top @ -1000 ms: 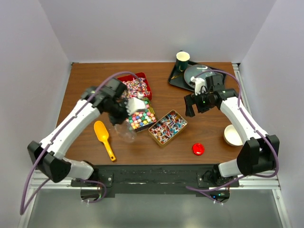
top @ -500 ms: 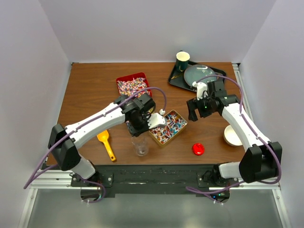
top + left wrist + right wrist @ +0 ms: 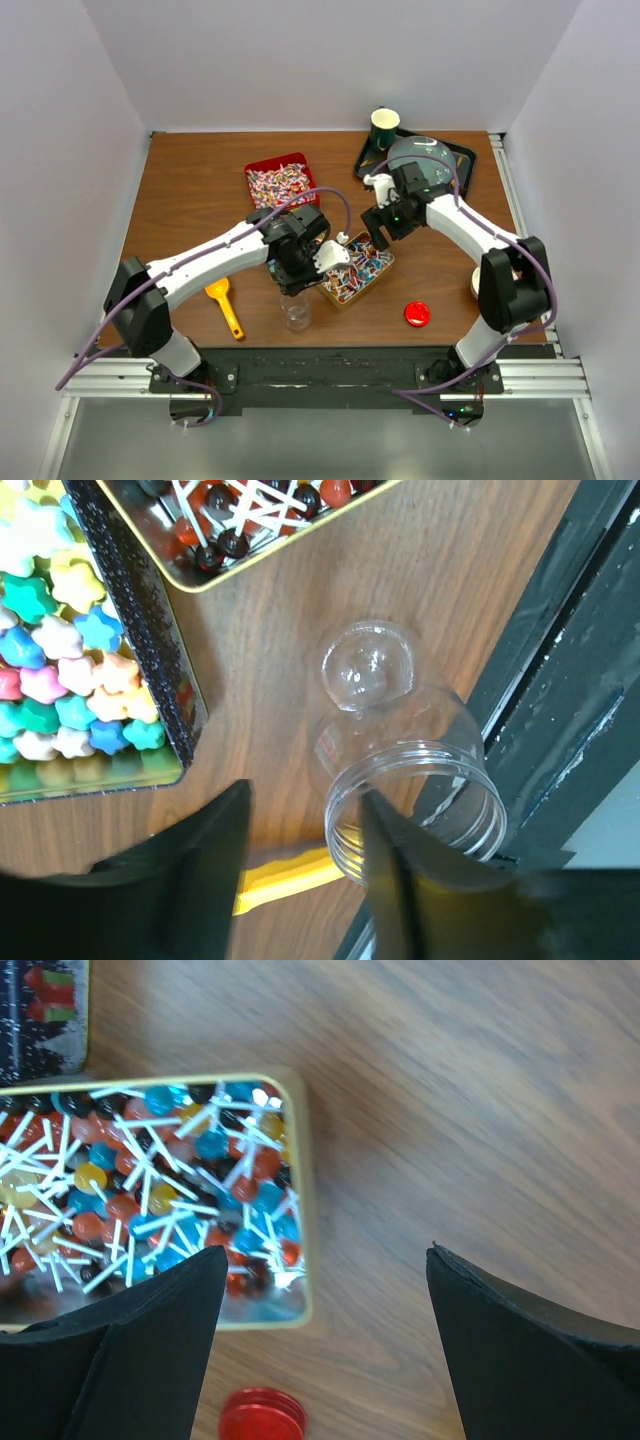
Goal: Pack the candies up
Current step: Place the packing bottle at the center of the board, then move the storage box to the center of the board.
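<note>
While left gripper (image 3: 303, 792) and right gripper (image 3: 326, 1250) gape holding nothing, three containers (image 3: 303, 1200) (red, black, gold) hold candies (image 3: 60, 640); one jar (image 3: 390, 715) stands empty.

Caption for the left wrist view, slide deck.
Left tool open at the rim of an empty clear jar, star candies and lollipops in tins alongside.

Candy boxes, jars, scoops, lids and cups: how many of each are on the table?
Candy boxes: 3 (red tray, black tin, gold tin)
Clear jar: 1
Yellow scoop: 1
Red lid: 1
Green cup: 1
Total: 7
</note>
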Controlling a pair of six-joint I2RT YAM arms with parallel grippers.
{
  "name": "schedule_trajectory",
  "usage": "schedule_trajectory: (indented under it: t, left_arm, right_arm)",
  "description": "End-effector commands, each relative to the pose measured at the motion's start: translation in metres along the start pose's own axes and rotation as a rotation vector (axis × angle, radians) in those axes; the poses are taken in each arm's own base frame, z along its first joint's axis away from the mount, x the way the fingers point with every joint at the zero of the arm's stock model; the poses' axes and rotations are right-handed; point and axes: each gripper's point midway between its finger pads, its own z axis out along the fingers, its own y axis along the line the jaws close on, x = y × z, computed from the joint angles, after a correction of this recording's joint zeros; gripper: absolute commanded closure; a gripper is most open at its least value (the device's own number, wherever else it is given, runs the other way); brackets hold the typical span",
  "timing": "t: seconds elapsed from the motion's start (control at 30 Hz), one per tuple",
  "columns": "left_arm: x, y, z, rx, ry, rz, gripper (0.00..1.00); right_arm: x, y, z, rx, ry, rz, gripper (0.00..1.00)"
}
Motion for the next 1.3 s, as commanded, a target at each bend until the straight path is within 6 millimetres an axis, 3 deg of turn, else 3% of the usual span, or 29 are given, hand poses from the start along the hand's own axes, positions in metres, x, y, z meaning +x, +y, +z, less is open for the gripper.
schedule_trajectory:
  t: [0.0,0.13,0.23,0.27,0.37,0.43,0.47,0.5,0.6,0.67,0.73,0.77,0.83,0.93,1.0,1.03,1.13,1.27]
  left_arm:
    - [-0.036,0.014,-0.021,-0.066,-0.117,-0.018,0.3]
    - [-0.056,0.032,-0.062,-0.143,-0.224,-0.039,0.27]
    - [-0.044,0.07,-0.088,-0.229,-0.297,-0.144,0.25]
    - [-0.026,0.095,-0.095,-0.269,-0.3,-0.228,0.25]
    - [0.018,0.127,-0.103,-0.338,-0.279,-0.356,0.25]
    - [0.046,0.131,-0.1,-0.37,-0.28,-0.413,0.24]
    - [0.063,0.137,-0.099,-0.394,-0.266,-0.458,0.23]
    - [0.074,0.136,-0.096,-0.404,-0.252,-0.472,0.22]
    - [0.125,0.128,-0.076,-0.436,-0.162,-0.563,0.21]
    - [0.154,0.139,-0.077,-0.487,-0.154,-0.637,0.2]
    - [0.188,0.148,-0.08,-0.524,-0.151,-0.715,0.2]
    - [0.199,0.15,-0.081,-0.521,-0.152,-0.743,0.2]
    - [0.216,0.152,-0.083,-0.484,-0.16,-0.78,0.2]
    - [0.226,0.153,-0.08,-0.444,-0.167,-0.767,0.2]
    - [0.23,0.154,-0.07,-0.421,-0.151,-0.746,0.21]
    - [0.229,0.154,-0.065,-0.399,-0.157,-0.737,0.21]
    - [0.231,0.162,-0.05,-0.358,-0.164,-0.749,0.23]
    - [0.233,0.169,-0.033,-0.3,-0.183,-0.768,0.3]
  right_arm:
    - [-0.026,0.003,0.01,0.049,-0.04,-0.05,0.16]
    - [-0.025,-0.007,0.029,0.086,-0.002,-0.023,0.17]
    - [-0.037,-0.021,0.033,0.148,-0.005,-0.023,0.18]
    - [-0.037,-0.026,0.041,0.173,0.011,-0.024,0.18]
    - [-0.05,-0.037,0.051,0.211,0.012,-0.02,0.18]
    - [-0.068,-0.04,0.052,0.216,-0.019,-0.011,0.18]
    - [-0.067,-0.04,0.062,0.21,0.001,-0.007,0.18]
    - [-0.083,-0.043,0.06,0.213,-0.031,-0.004,0.18]
    - [-0.101,-0.047,0.075,0.211,-0.042,-0.001,0.18]
    - [-0.117,-0.05,0.077,0.214,-0.068,-0.001,0.18]
    - [-0.122,-0.051,0.089,0.212,-0.064,0.0,0.18]
    - [-0.133,-0.053,0.087,0.215,-0.091,-0.001,0.18]
    - [-0.138,-0.053,0.092,0.215,-0.097,-0.006,0.18]
    - [-0.149,-0.051,0.079,0.214,-0.13,-0.007,0.17]
    - [-0.146,-0.046,0.07,0.204,-0.126,-0.006,0.16]
    - [-0.15,-0.045,0.055,0.208,-0.149,-0.005,0.16]
    - [-0.141,-0.04,0.034,0.199,-0.146,0.0,0.14]
    - [-0.132,-0.026,-0.015,0.182,-0.199,-0.001,0.09]
